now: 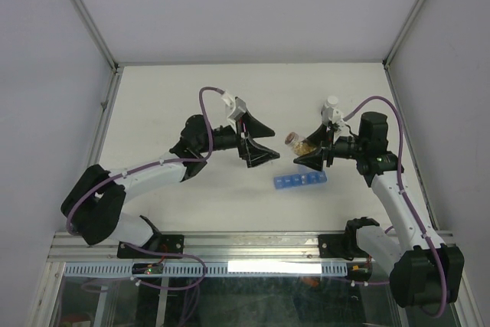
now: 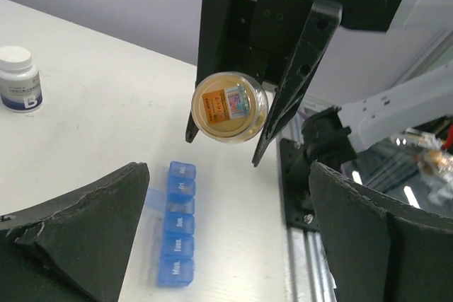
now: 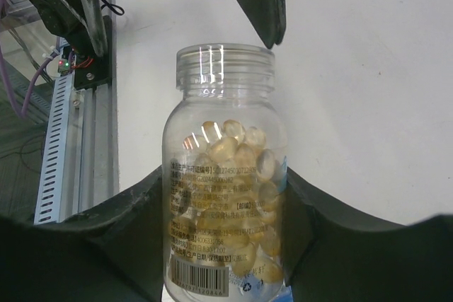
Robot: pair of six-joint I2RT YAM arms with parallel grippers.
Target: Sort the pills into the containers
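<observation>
A white desk (image 1: pixel 168 97) sits inside pale walls. On it, just in front of the two arms' tips, lies the pill organizer (image 1: pixel 300 180), a narrow translucent-blue row of small compartments with day labels. The right gripper (image 1: pixel 312 152) is clamped around a clear, capped bottle (image 3: pixel 226 210) partly filled with glossy amber-tan pills (image 3: pixel 233 160), held above the desk. The left gripper (image 1: pixel 272 145) faces it, spread wide and holding nothing.
</observation>
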